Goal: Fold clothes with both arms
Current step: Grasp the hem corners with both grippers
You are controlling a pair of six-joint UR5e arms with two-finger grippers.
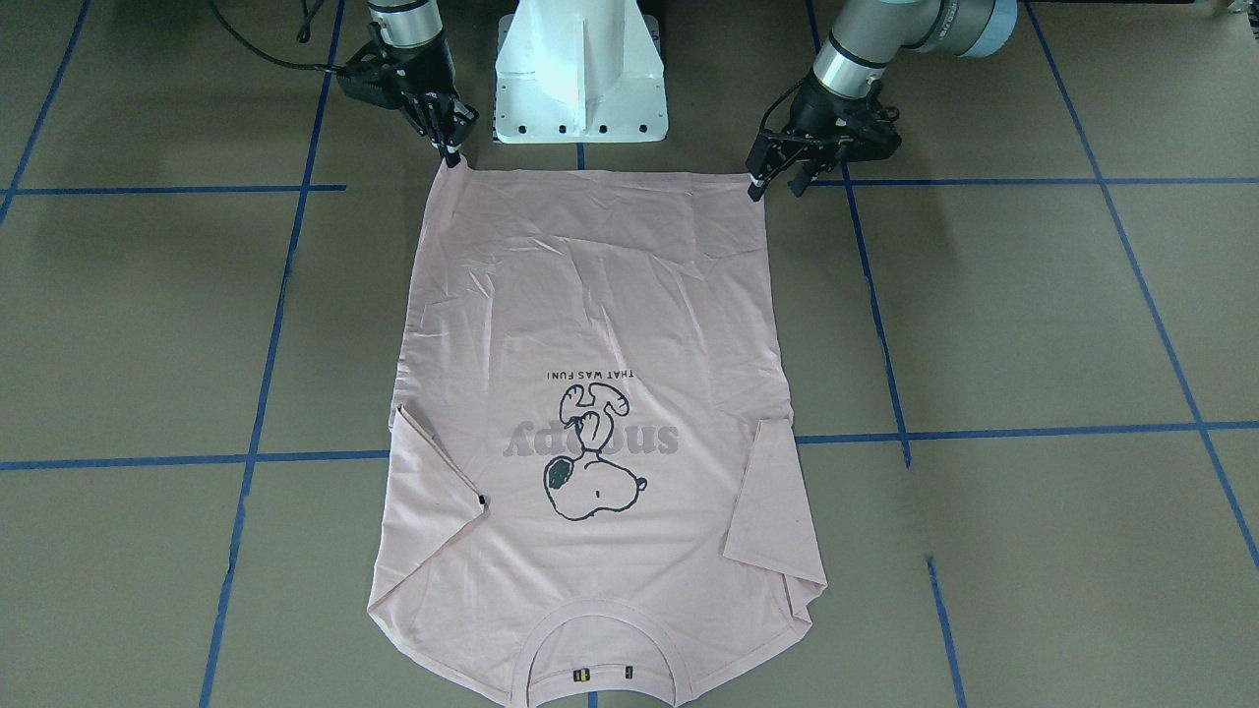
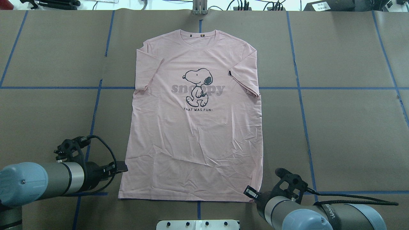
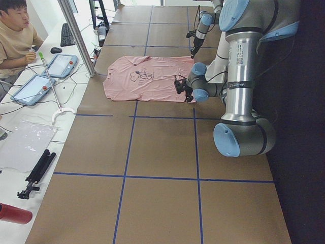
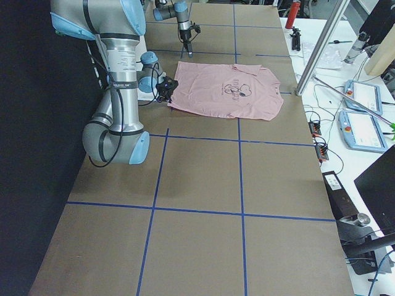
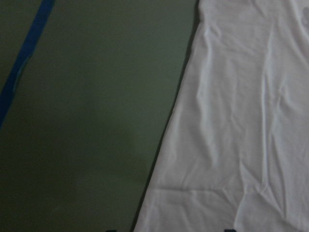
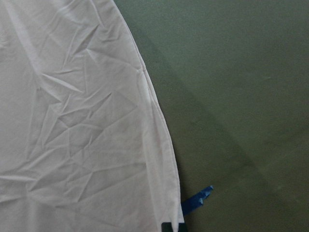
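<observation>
Though the wrist views cut off all but dark slivers of the fingertips (image 5: 228, 230) at their bottom edges, the front view shows more: the left gripper (image 1: 777, 184) has its fingers spread apart at one hem corner of the T-shirt (image 2: 195, 143). The right gripper (image 1: 452, 152) is pinched together on the other corner, which rises to a small point. In the overhead view the shirt lies flat and print-up in the middle of the table (image 2: 335, 127), collar at 12 o'clock, hem at 6 o'clock. The left gripper is at its 8 o'clock corner and the right at 4 o'clock, half hidden behind its own wrist. Both sleeves are folded inward. The front view crops the collar.
</observation>
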